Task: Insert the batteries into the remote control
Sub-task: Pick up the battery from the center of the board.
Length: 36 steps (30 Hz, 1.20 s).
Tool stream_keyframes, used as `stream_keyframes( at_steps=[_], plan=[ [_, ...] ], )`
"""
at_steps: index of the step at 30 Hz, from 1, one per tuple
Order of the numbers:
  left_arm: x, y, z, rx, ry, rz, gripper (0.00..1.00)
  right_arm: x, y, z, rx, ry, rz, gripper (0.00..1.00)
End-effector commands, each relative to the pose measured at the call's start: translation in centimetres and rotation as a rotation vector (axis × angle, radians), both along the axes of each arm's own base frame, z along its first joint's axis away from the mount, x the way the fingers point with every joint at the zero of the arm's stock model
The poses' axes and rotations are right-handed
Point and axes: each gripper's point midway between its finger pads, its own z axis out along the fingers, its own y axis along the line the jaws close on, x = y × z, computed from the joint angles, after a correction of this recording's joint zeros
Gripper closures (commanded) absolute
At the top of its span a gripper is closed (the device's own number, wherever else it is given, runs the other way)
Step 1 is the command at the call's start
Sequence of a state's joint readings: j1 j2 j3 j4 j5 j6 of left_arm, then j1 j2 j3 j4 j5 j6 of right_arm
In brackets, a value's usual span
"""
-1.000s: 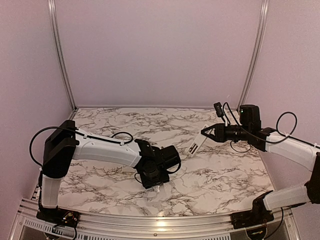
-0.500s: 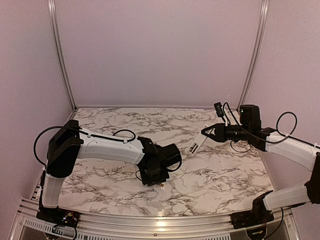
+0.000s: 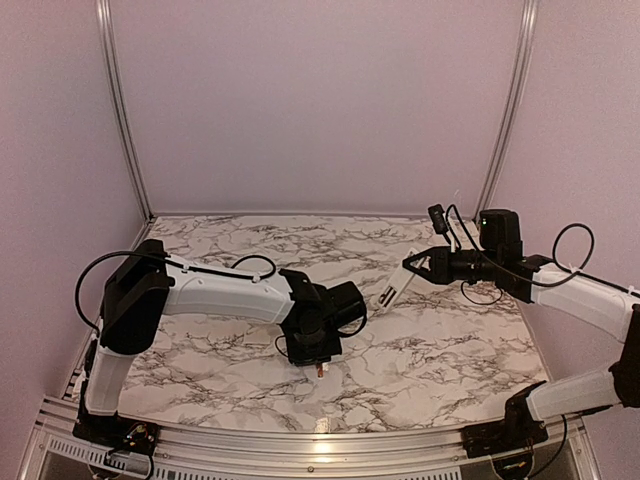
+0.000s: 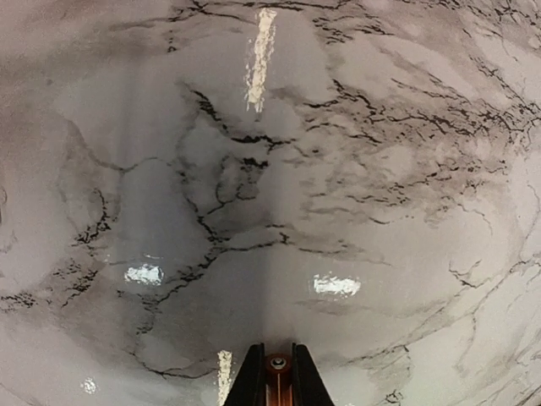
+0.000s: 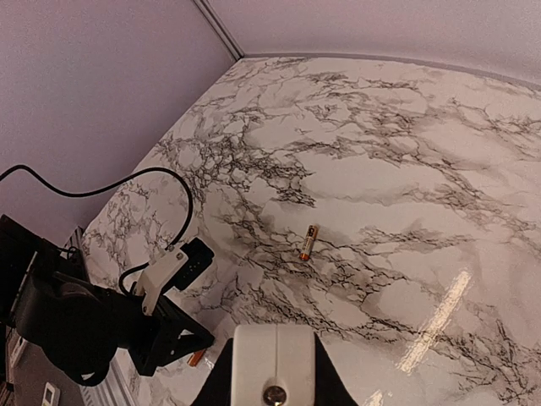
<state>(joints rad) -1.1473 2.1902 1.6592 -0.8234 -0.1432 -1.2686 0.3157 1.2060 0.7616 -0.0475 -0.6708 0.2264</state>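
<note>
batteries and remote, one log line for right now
left gripper: shut on battery | right gripper: holding remote control, tilted | second battery: lying loose on table

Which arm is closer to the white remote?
Right. The right gripper holds the remote control by one end; the left gripper is well apart, to its left, pinching a battery.

Two small copper-brown cylindrical batteries [image 5: 308,242], one slim white plastic remote control [image 3: 397,288], one marble-patterned table [image 3: 450,350], two white-and-black robot arms [image 3: 220,295].
</note>
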Motion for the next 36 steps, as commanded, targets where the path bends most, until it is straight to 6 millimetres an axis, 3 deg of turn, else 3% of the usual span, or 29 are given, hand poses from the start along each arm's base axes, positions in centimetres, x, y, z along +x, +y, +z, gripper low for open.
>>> stream_keyframes(
  at_steps=[1, 4, 8, 17, 26, 36],
  plan=[
    [-0.3, -0.1, -2.2, 0.043, 0.039, -0.078, 1.0, 0.4, -0.1, 0.5, -0.002, -0.018, 0.0, 1.0],
    [0.0, -0.5, -1.9, 0.044, 0.022, -0.123, 1.0, 0.3, -0.1, 0.3, -0.002, -0.015, 0.002, 1.0],
    [-0.2, -0.9, -1.7, 0.041, 0.021, -0.185, 0.88, 0.4, -0.1, 0.4, -0.003, -0.017, 0.0, 1.0],
    [-2.0, 0.5, -2.4, 0.086, 0.062, -0.218, 0.79, 0.4, -0.1, 0.3, -0.002, -0.014, 0.003, 1.0],
    [-2.8, 1.6, -2.4, 0.157, 0.056, -0.222, 0.79, 0.3, -0.2, 0.7, 0.0, -0.025, 0.002, 1.0],
    [-2.4, 1.5, -2.3, 0.181, 0.03, -0.235, 0.91, 0.1, -0.1, 0.7, 0.006, -0.022, 0.011, 1.0]
  ],
)
